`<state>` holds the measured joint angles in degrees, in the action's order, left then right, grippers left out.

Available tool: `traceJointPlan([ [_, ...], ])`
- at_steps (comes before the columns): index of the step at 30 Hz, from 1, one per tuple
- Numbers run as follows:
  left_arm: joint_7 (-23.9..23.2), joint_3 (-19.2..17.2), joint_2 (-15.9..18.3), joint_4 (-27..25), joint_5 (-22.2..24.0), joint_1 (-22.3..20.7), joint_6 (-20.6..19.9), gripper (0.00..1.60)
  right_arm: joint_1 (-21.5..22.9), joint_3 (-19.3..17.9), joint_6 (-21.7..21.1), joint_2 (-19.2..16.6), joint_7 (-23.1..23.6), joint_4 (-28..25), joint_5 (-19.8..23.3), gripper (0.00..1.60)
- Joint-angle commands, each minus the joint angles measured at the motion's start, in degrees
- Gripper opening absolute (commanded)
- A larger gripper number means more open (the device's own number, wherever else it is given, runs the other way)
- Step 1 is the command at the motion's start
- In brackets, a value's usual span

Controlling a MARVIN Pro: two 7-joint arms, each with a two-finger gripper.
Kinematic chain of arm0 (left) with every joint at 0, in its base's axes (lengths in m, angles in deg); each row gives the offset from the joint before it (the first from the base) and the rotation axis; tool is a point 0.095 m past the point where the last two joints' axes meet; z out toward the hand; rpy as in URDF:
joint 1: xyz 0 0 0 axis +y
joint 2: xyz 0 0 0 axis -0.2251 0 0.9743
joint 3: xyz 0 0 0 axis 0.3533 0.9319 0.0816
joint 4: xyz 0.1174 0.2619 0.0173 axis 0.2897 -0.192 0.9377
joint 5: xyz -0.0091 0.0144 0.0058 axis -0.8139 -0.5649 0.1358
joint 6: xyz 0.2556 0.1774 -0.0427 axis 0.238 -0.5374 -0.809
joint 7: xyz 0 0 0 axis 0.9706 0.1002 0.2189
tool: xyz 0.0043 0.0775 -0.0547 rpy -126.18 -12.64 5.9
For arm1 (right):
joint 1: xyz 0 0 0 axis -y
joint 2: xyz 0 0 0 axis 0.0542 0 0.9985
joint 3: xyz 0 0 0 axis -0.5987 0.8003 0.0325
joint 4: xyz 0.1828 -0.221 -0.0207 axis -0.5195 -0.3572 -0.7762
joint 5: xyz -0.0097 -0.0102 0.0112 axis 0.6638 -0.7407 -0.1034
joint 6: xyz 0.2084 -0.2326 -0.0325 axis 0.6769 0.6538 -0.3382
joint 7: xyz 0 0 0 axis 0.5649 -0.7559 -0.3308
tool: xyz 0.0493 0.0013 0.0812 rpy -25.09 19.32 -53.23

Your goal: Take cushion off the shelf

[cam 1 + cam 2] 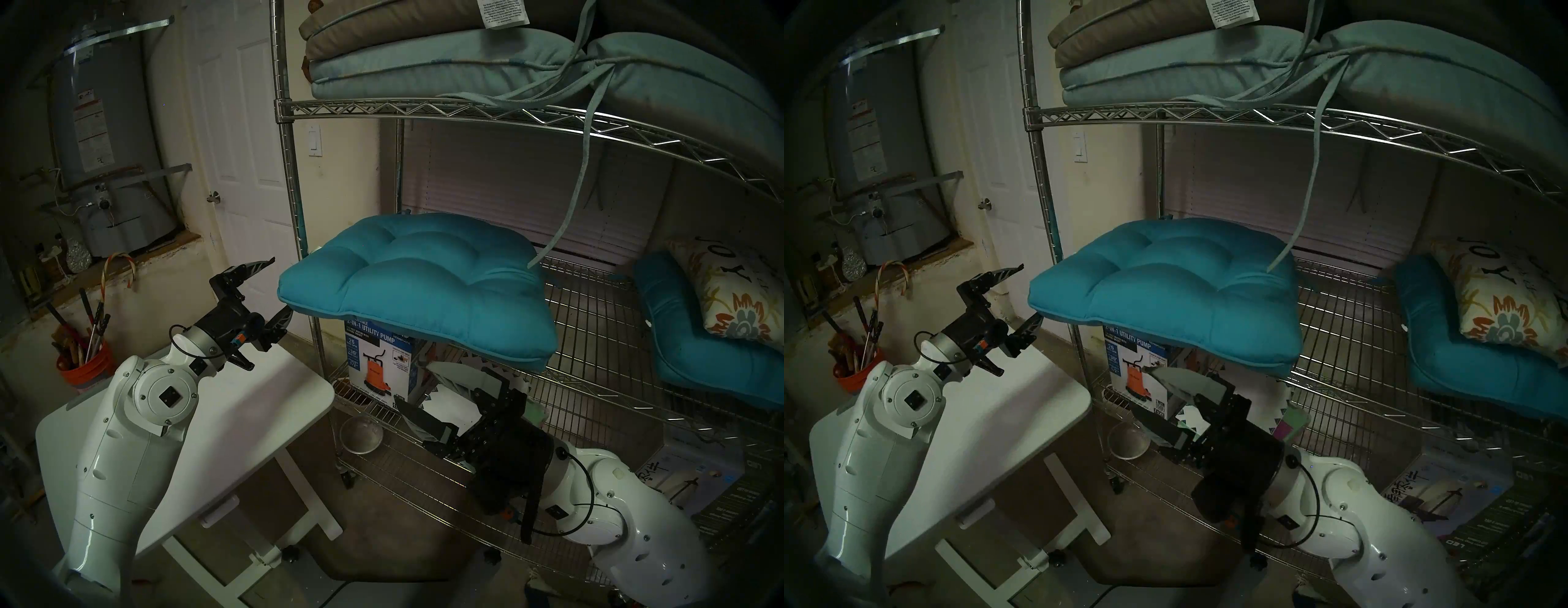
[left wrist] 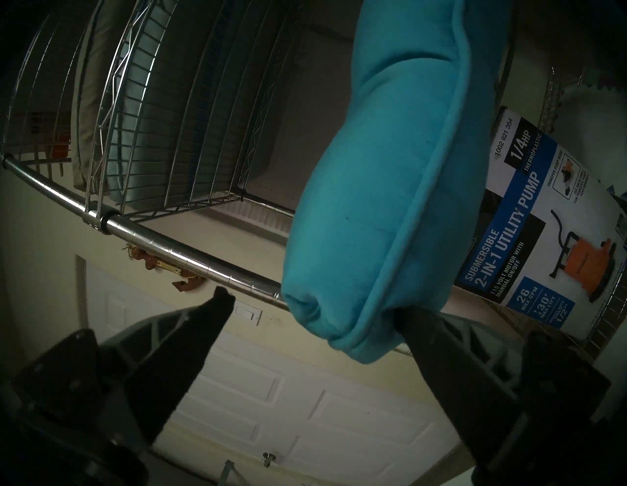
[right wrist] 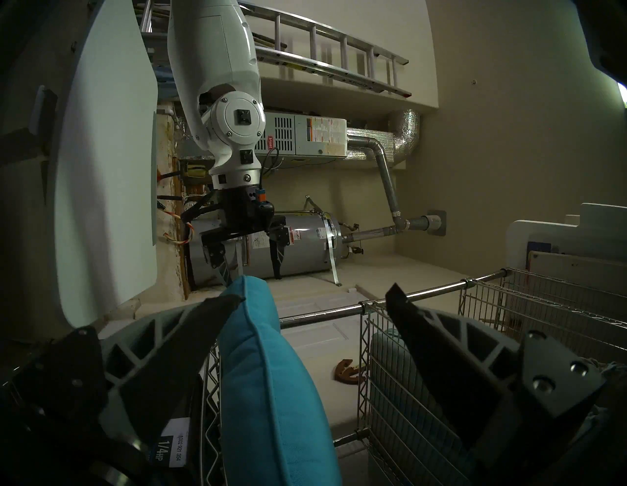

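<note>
Finding the cushion [image 1: 415,288] lying flat on the middle tier of the shelf [image 1: 288,170], at its left end, with the front-left corner and front edge overhanging the wire tier. Noting a thin pale tie [image 1: 564,229] hanging from the tier above and touching the cushion's top near its right side.

Seeing the left fingers [image 1: 280,322] spreading wide at the cushion's overhanging left corner, one above the level of the fabric and apart from it, the other reaching under. Confirming this from the left wrist: one finger tip [image 2: 441,356] pressing against the corner's underside, the other standing clear in front of the post. Gripping nothing.

Seeing the right fingers [image 1: 424,420] also spreading wide, sitting below the cushion's front edge and pointing in toward the lower tier. Viewing from the right wrist, the cushion [image 3: 271,373] passing between the two fingers, with one finger [image 3: 210,315] just beside its piped edge; being unable to tell whether they are touching. Clamping nothing here either.

Spotting a utility pump box [image 1: 377,361] standing on the tier beneath the cushion. Noting the white tabletop [image 1: 263,395] tilting just left of the shelf, under the left arm. Seeing a bent teal cushion [image 1: 700,352] with a floral pillow [image 1: 734,297] leaning on it at the right end of the same tier, well apart from the flat one, and pale folded cushions [image 1: 424,63] lying stacked on the tier above.
</note>
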<state>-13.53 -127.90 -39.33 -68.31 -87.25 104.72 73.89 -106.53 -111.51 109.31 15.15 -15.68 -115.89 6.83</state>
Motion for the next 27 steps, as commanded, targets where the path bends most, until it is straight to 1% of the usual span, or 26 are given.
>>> traceJointPlan([
  [1, 0.03, 0.59, 0.47, -0.53, -0.73, -0.92, 0.9, 1.6, 0.0, 0.09, 0.09, 0.1, -0.23, -1.04, 0.01, 1.6],
  [7, 1.3, 1.79, 1.04, 0.83, -3.64, -1.04, 3.18, 1.6, 0.0, 0.09, 0.09, 0.1, -0.23, -1.04, 0.01, 1.6],
  [9, 1.64, 2.08, 1.04, 1.39, -4.07, -1.29, 3.64, 1.6, 0.0, 0.09, 0.09, 0.1, -0.23, -1.04, 0.01, 1.6],
  [10, 2.19, 2.39, 1.46, 1.76, -5.15, -1.53, 4.6, 1.6, 0.0, 0.09, 0.09, 0.1, -0.23, -1.04, 0.01, 1.6],
  [13, 2.42, 2.61, 1.52, 2.07, -5.61, -1.89, 4.9, 1.6, 0.0, 0.09, 0.09, 0.1, -0.23, -1.04, 0.01, 1.6],
  [14, 2.93, 2.91, 1.76, 2.43, -6.5, -2.33, 5.59, 1.6, 0.0, 0.09, 0.1, 0.1, -0.23, -1.03, 0.01, 1.6],
  [20, 3.65, 3.55, 1.68, 3.47, -7.51, -3.25, 6.35, 1.6, 0.0, 0.09, 0.1, 0.1, -0.23, -1.03, 0.01, 1.6],
  [27, 5.7, 4.26, 1.16, 5.29, -9.69, -4.22, 7.05, 1.6, 0.0, 0.09, 0.1, 0.1, -0.23, -1.04, 0.01, 1.6],
])
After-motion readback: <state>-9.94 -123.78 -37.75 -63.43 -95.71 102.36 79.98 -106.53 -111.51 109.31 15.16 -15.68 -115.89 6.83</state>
